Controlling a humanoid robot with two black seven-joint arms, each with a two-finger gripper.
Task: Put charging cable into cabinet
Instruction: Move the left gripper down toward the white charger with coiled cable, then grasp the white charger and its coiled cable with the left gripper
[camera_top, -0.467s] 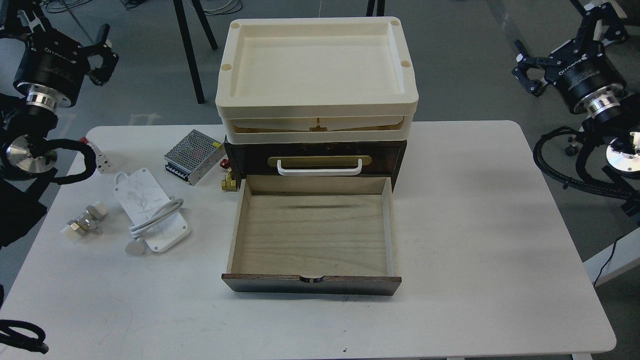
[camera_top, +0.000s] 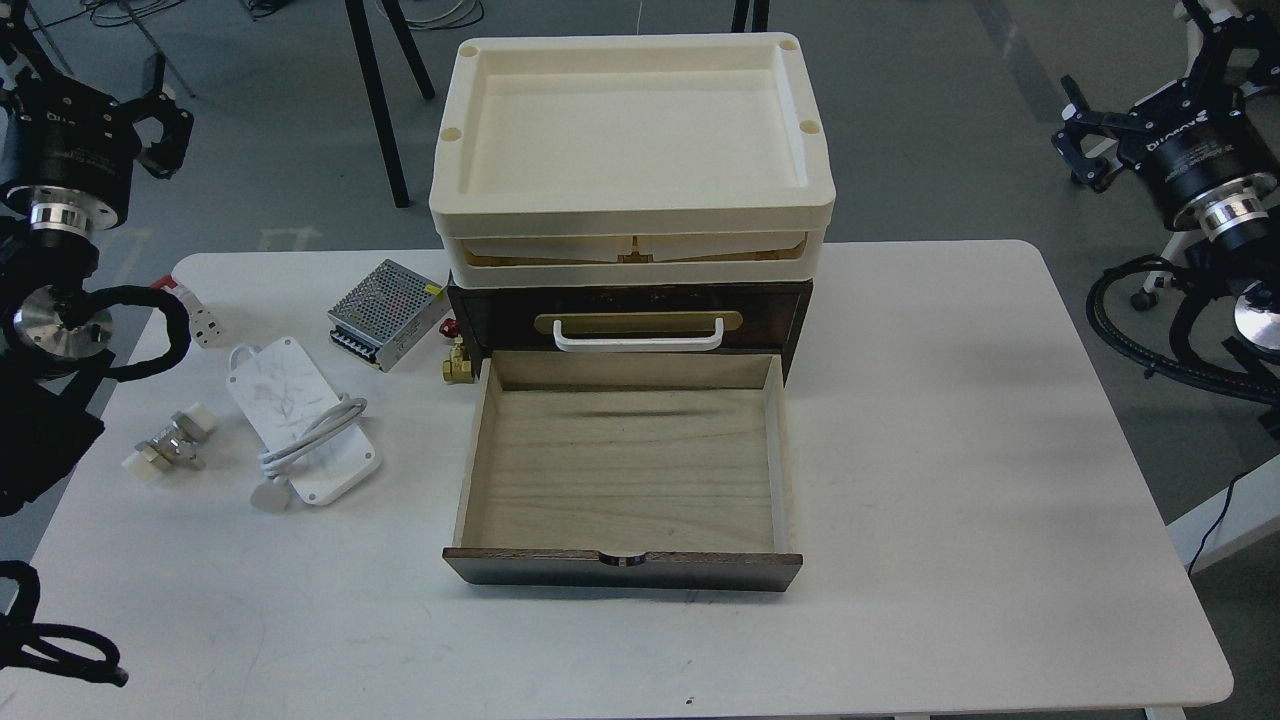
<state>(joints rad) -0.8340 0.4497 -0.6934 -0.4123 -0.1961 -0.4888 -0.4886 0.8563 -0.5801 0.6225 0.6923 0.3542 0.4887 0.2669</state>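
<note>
The charging cable (camera_top: 292, 420), a flat white scuffed block with its thick cord (camera_top: 318, 430) looped over it and a white plug (camera_top: 268, 497), lies on the table left of the cabinet. The cabinet (camera_top: 500, 315) is a dark brown chest with a brass plate and white handle (camera_top: 637, 340). Its lower pale-wood drawer (camera_top: 620, 568) is pulled out toward me and holds nothing. My left gripper (camera_top: 165, 110) is open, off the table at the far left. My right gripper (camera_top: 1078, 135) is open, off the table at the far right. Both are empty.
Two stacked cream trays (camera_top: 630, 215) sit on top of the cabinet. A perforated metal power-supply box (camera_top: 385, 312) and a brass fitting (camera_top: 458, 367) lie beside the cabinet's left side. A metal fitting with white caps (camera_top: 170, 445) and a small white block (camera_top: 205, 325) lie near the white table's (camera_top: 950, 450) left edge.
</note>
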